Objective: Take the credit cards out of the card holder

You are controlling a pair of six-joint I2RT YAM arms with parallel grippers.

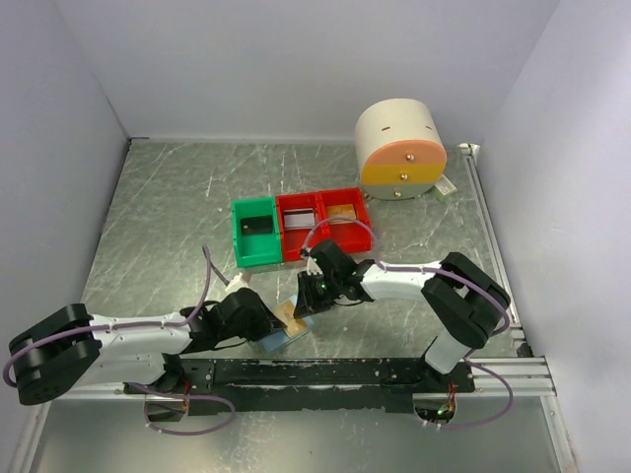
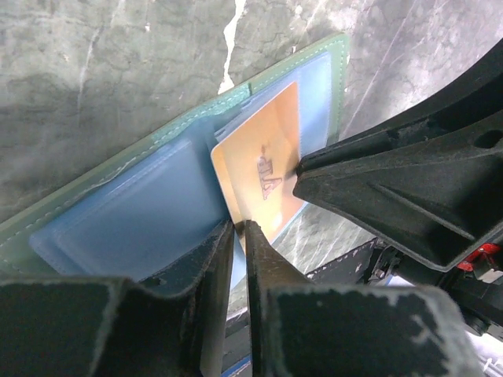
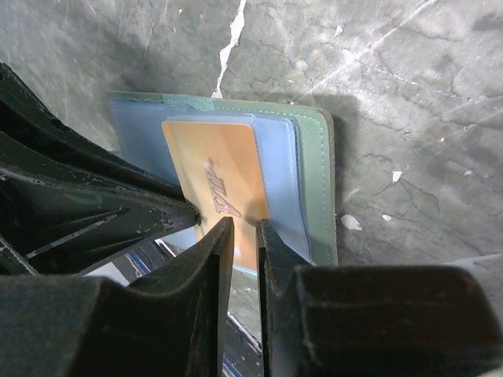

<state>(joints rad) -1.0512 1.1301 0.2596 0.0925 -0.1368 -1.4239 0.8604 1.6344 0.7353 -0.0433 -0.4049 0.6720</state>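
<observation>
Orange plastic marks the credit card (image 3: 216,169), which sits in one pocket of the pale blue card holder (image 3: 314,181) at lower centre of the top view, on the table (image 1: 168,217) between the two arms. The step in hand looks like the pull-out. The right pincer (image 3: 245,228) is part open by the card's right edge, and the left pincer (image 2: 238,232) is closed to a slit at the card's inner edge. The next move calls for the left arm to draw the card straight along its pocket while the right steadies the sleeve. The card's edge lies right at the left fingertips, so it may be caught; I cannot tell. The left wrist view shows the second pocket, at left of frame, blue with no orange visible. Only the top view takes in the green bin (image 1: 254,234) and red bins (image 1: 322,222) above, but there the arms hide both grips.
</observation>
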